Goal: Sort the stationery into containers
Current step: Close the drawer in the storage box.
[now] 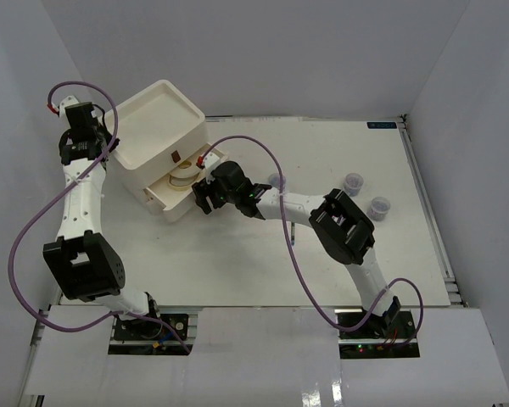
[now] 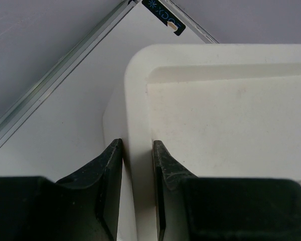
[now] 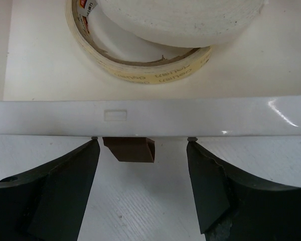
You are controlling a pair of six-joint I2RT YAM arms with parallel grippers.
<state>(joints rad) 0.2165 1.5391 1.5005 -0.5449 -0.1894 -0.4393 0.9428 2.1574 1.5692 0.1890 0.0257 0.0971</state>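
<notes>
The white drawer unit (image 1: 187, 100) stands at the back left, one drawer (image 1: 164, 204) pulled out toward the table's middle. My left gripper (image 1: 112, 144) is shut on the tray top's rim (image 2: 136, 95), one finger (image 2: 112, 160) outside and one inside. My right gripper (image 3: 142, 142) is open at the drawer front (image 3: 200, 116), its fingertips against it on either side of the brown handle (image 3: 130, 150) without touching the handle. Inside the drawer lie a beige tape ring (image 3: 140, 70) and a white tape ring (image 3: 185, 22) partly over it. Three clear jars (image 1: 277, 181) (image 1: 353, 182) (image 1: 378, 208) stand on the table at the right.
The table's metal edge rail (image 2: 50, 83) runs close behind the drawer unit on the left. My right arm (image 1: 343, 225) stretches across the middle of the table, with its purple cable (image 1: 276, 165) looping above it. White walls enclose the table.
</notes>
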